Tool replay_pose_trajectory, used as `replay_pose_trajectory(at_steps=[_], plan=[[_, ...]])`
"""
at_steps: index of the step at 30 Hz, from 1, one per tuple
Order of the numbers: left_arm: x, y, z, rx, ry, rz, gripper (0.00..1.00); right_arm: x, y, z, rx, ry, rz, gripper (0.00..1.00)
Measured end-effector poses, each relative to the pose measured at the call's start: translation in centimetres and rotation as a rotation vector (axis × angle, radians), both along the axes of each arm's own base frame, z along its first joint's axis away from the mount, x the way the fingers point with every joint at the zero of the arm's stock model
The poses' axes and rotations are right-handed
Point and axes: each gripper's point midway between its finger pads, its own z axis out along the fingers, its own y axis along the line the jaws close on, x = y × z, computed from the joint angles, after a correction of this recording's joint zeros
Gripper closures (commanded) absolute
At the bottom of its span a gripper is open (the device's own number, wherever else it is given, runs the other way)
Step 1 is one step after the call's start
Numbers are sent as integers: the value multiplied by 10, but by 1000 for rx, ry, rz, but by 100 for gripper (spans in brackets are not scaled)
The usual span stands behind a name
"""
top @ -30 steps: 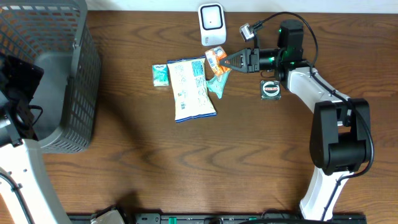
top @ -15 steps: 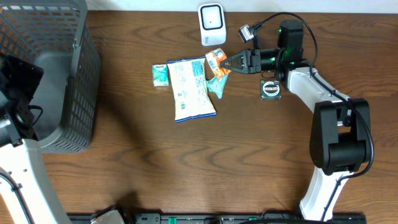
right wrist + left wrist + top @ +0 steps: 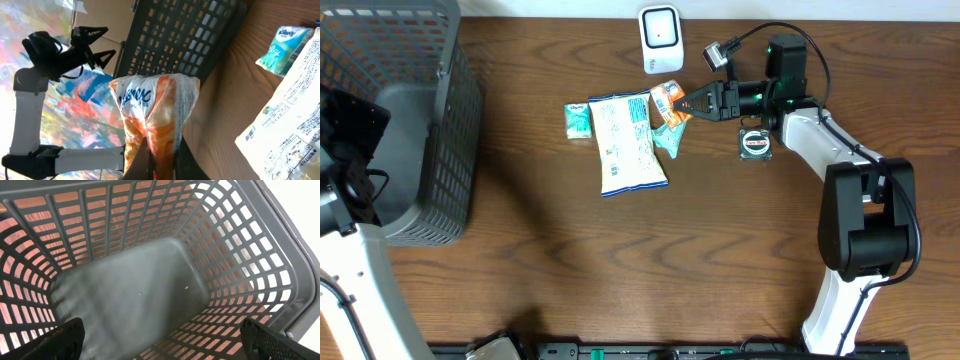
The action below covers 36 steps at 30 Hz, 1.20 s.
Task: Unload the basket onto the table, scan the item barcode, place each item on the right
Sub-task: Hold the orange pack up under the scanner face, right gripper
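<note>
The right gripper (image 3: 692, 102) is clenched on the orange tissue pack (image 3: 667, 97), held just beside the scanner (image 3: 660, 38); the pick-up looks done; turning its barcode to the scanner seems left; the left gripper (image 3: 161, 337), well apart from the scanner, hangs spread wide over the basket (image 3: 240, 255).

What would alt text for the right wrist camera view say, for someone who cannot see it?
The right gripper pinches an orange-and-white Kleenex pack at centre frame. Behind stand a dark mesh basket and the other arm; a green Kleenex pack and white bag lie on the wooden table.
</note>
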Motion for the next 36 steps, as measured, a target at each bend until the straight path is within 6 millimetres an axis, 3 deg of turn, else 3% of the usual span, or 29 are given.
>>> replay_pose_trajectory(at_steps=[25, 32, 34, 36], plan=[[0, 0, 0, 0, 0, 0, 2, 5, 2, -4, -16, -50, -30, 99], [0, 0, 0, 0, 0, 0, 2, 38, 15, -34, -187, -92, -243, 99], [0, 0, 0, 0, 0, 0, 2, 44, 13, -49, -255, -72, -296, 99], [0, 0, 0, 0, -1, 0, 2, 46, 5, -80, -399, -12, -367, 99]])
